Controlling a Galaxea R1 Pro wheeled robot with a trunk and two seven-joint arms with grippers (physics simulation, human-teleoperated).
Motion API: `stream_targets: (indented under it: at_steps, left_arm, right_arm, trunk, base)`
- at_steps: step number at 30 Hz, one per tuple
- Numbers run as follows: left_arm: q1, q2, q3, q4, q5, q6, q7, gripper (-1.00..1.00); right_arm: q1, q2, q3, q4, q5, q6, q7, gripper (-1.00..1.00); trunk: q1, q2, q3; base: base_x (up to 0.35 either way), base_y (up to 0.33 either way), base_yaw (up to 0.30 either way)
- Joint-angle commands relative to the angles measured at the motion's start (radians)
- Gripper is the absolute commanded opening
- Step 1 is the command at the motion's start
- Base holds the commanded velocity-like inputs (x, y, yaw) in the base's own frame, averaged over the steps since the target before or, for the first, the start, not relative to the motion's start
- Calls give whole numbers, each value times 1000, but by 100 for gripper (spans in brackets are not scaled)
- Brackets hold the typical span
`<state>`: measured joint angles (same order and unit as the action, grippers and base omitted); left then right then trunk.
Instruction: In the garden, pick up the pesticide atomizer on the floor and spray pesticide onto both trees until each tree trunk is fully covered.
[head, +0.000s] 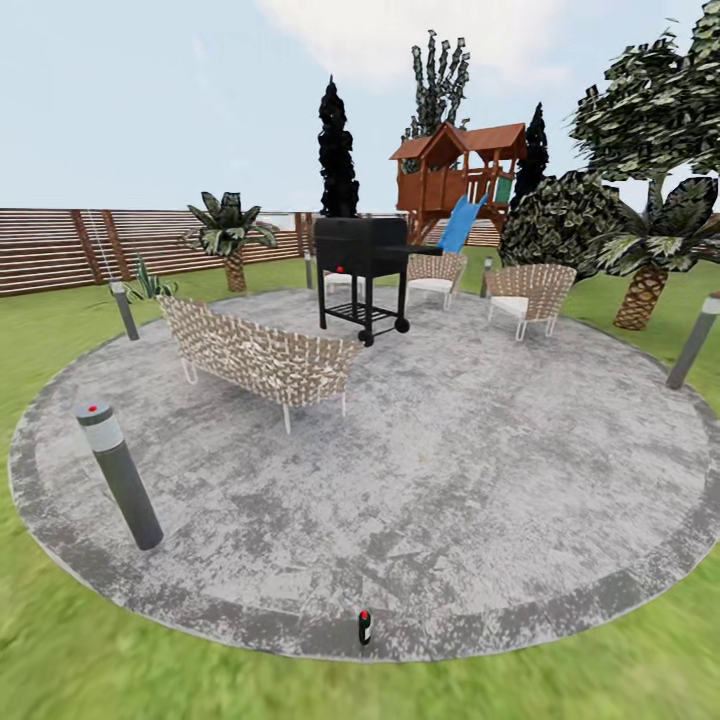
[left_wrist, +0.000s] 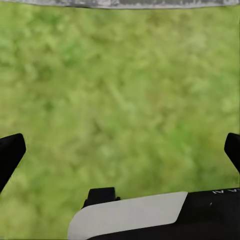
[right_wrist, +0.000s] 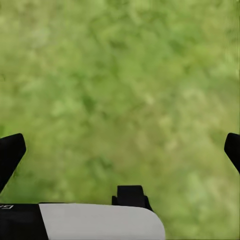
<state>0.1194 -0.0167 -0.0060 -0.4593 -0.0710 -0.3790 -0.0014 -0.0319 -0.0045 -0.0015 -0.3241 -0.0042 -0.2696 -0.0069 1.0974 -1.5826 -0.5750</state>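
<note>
Pesticide atomizer (head: 365, 628): slim dark bottle, upright at lower centre on the mottled grey round stone patio (head: 480, 480) rim. Left to right: slatted brown fence (head: 60, 245), woven wicker bench (head: 255, 358), boxy black grill (head: 360, 262). Left gripper (left_wrist: 120, 150) and right gripper (right_wrist: 120, 150) fingers spread apart above blurred grass, empty.

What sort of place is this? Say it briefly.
A backyard garden, most likely: green lawn around a round stone patio with a black grill and wicker chairs, a wooden fence, and a playset with a slide.

Round grey stone patio (head: 480, 520) on lawn (head: 60, 660); black grill (head: 362, 262), wicker sofa (head: 255, 358), fence (head: 60, 245) behind.
</note>
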Motion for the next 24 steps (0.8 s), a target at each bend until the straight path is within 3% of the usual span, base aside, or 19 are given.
stream_targets:
  at_steps: [1, 8, 24]
  left_arm:
    - [0, 0, 1, -1, -7, -1, 0, 100]
    - [0, 0, 1, -1, -7, -1, 0, 100]
    - [0, 0, 1, -1, -7, -2, 0, 100]
  right_arm:
    - [0, 0, 0, 0, 0, -3, -1, 100]
    - [0, 0, 0, 0, 0, -3, -1, 100]
    - [0, 0, 0, 0, 0, -3, 0, 100]
  trunk:
    - [0, 0, -1]
    - [0, 0, -1]
    - [0, 0, -1]
  base:
    - [223, 274, 0]
    - [216, 226, -74]
    - [36, 30, -276]
